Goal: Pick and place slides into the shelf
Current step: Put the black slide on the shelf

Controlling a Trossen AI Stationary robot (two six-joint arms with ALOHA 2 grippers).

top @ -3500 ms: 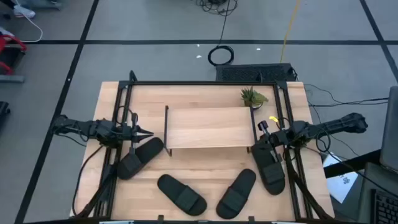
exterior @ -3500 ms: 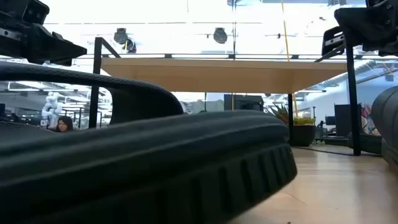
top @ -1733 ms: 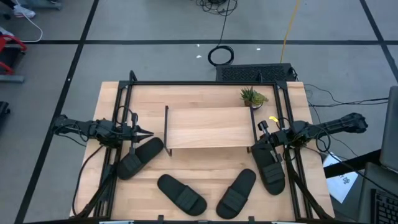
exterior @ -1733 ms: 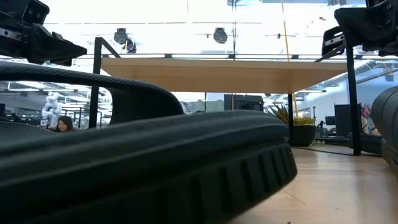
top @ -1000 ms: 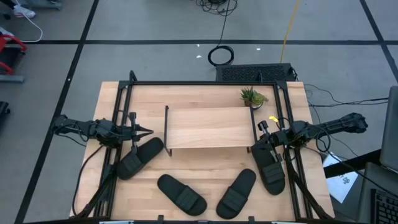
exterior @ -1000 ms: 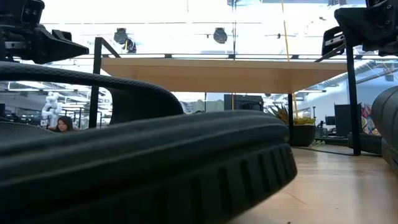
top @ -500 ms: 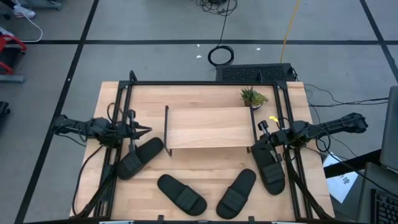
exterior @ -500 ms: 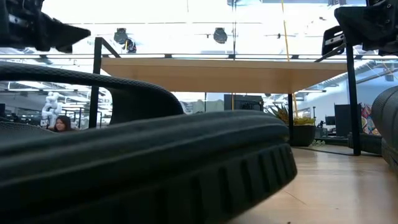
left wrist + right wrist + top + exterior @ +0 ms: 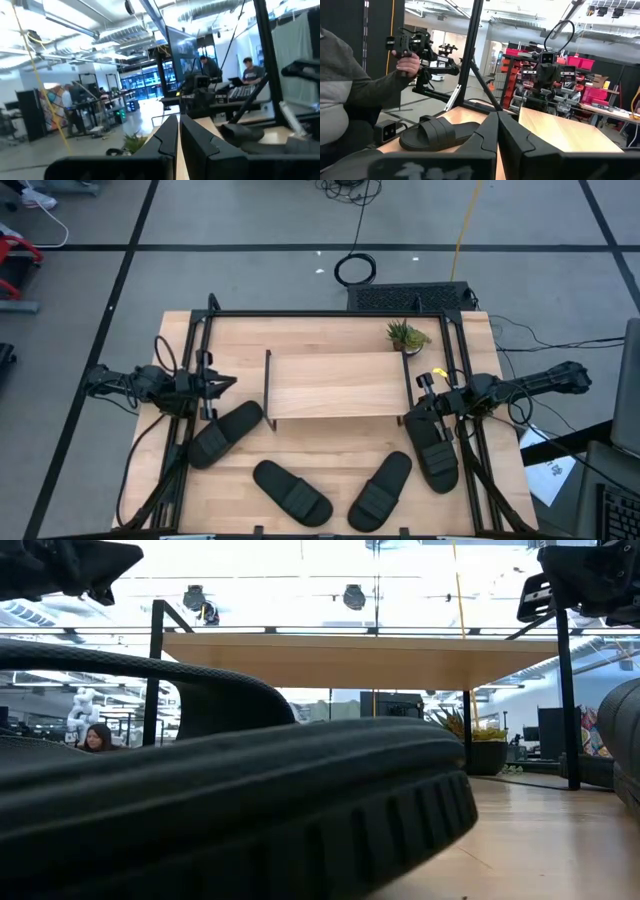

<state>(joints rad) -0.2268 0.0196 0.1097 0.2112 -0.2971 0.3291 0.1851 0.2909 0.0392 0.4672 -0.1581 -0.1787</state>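
Four black slides lie sole-down on the table: one at the left [image 9: 225, 432], two near the front edge [image 9: 292, 490] [image 9: 381, 490], one at the right [image 9: 435, 448]. The shelf [image 9: 340, 385], a light wood plank on thin black legs, stands at mid table. My left gripper [image 9: 228, 384] hangs shut in the air left of the shelf, above the left slide's far end, tipped upward [image 9: 178, 122]. My right gripper [image 9: 414, 412] hangs shut just right of the shelf, above the right slide's far end [image 9: 497, 120]. In the low view one slide [image 9: 250, 810] fills the foreground.
A small potted plant [image 9: 405, 335] stands at the shelf's far right corner. Black frame posts [image 9: 210, 310] rise along the table's edges. A person sits beyond the table with a hand-held device [image 9: 410, 42]. Bare wood [image 9: 300, 330] lies behind the shelf.
My left gripper has risen and tipped its fingertips upward, staying shut; from above it looks shorter and its tip has drawn slightly toward the table's left edge. The slides lie as before.
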